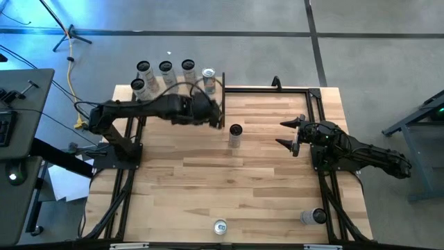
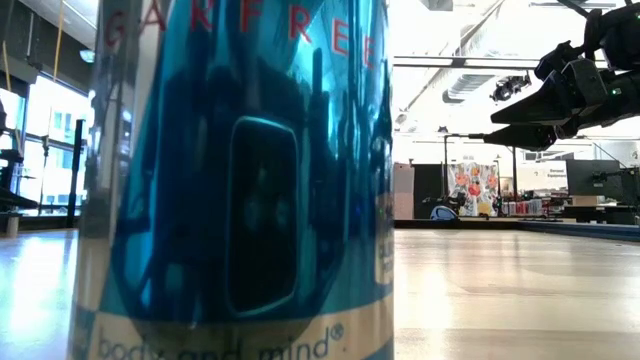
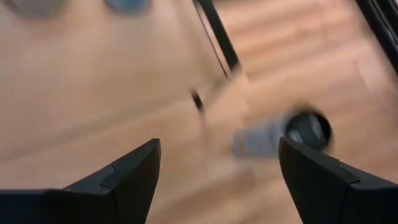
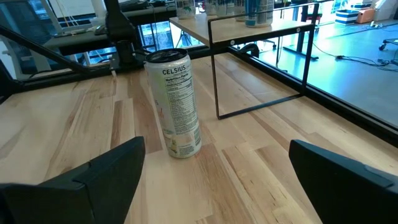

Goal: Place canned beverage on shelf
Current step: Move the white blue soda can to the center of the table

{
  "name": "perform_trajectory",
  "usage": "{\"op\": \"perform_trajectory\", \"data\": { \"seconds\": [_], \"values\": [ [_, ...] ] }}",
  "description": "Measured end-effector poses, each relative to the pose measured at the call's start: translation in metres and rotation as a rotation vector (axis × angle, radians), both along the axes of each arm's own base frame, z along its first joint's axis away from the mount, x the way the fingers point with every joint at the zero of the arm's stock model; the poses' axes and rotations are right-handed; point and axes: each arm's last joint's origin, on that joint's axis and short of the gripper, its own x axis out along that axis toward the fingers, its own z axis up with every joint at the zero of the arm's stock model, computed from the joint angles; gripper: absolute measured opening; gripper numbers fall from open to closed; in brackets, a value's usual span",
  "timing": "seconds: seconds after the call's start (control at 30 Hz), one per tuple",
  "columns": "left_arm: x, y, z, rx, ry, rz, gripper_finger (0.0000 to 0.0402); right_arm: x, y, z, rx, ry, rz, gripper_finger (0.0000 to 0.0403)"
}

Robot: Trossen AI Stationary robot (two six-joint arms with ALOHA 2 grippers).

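Overhead, left claw (image 1: 220, 114) apart, empty beside shelf (image 1: 182, 94); right claw (image 4: 211, 180) apart, facing upright can (image 4: 174, 102).

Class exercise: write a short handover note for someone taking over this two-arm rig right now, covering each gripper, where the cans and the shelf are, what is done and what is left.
Left gripper: open, empty, blurred beside the shelf at the table's far left corner.
Right gripper: open, empty, at the right, facing the white can.
Done: five cans stand on the shelf.
Left: the white can standing mid-table, a can at the near edge, and one near the near right corner.
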Motion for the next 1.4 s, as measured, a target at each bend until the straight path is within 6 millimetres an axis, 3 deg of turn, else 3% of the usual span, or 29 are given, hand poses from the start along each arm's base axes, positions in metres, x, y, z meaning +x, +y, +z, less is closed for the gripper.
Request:
{"op": "perform_trajectory", "data": {
  "seconds": [0.37,0.67,0.8,1.07,1.4],
  "values": [
    [0.001,-0.087,-0.011,-0.093,0.004,-0.128,0.0294,0.0,0.0,0.0,0.0,0.0,0.0,0.0387],
    [0.001,-0.156,-0.034,0.034,-0.041,-0.111,0.0294,0.0,0.0,-0.001,0.002,0.006,0.0,0.0387],
    [0.002,-0.173,-0.044,0.093,-0.055,-0.123,0.0294,0.0,0.0,-0.001,0.002,0.006,0.0,0.0387],
    [-0.001,-0.203,-0.048,0.029,-0.097,-0.207,0.0294,0.0,0.0,-0.001,0.002,0.006,0.0,0.0387],
    [-0.001,-0.222,-0.05,-0.024,-0.147,-0.255,0.0294,0.0,0.0,-0.001,0.002,0.006,0.0,0.0387]
  ]
}}
